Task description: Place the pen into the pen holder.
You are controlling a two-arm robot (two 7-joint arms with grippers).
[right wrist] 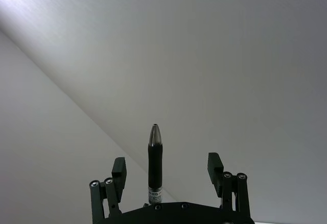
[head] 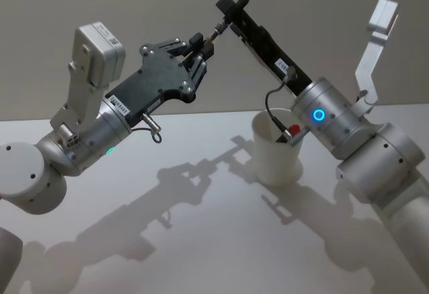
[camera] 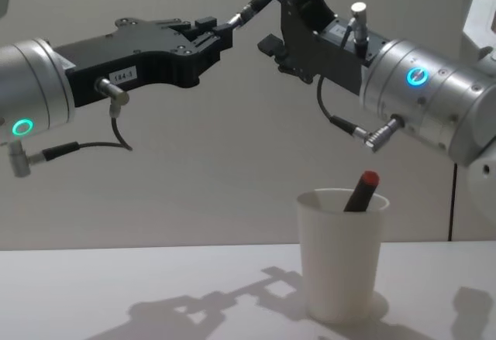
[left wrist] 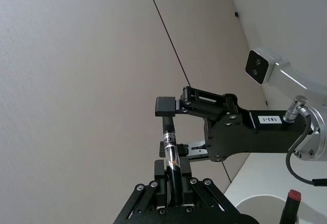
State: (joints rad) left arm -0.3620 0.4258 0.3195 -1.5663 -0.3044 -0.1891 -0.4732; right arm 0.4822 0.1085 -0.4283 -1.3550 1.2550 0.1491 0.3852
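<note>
— Where's the pen [left wrist: 170, 152] right now?

— Up in the air between the two arms, well above the table [head: 201, 240]. The left gripper [head: 201, 49] has its fingers clamped on the back end of it, and the tip pokes out between the fingers of the right gripper [right wrist: 166, 170], which stand spread apart on either side, not touching it.

— And the pen holder [camera: 341, 251]?

— Upright on the table, below the right arm (a dark, red-capped marker [camera: 361, 190] already leans inside it), well below the pen
</note>
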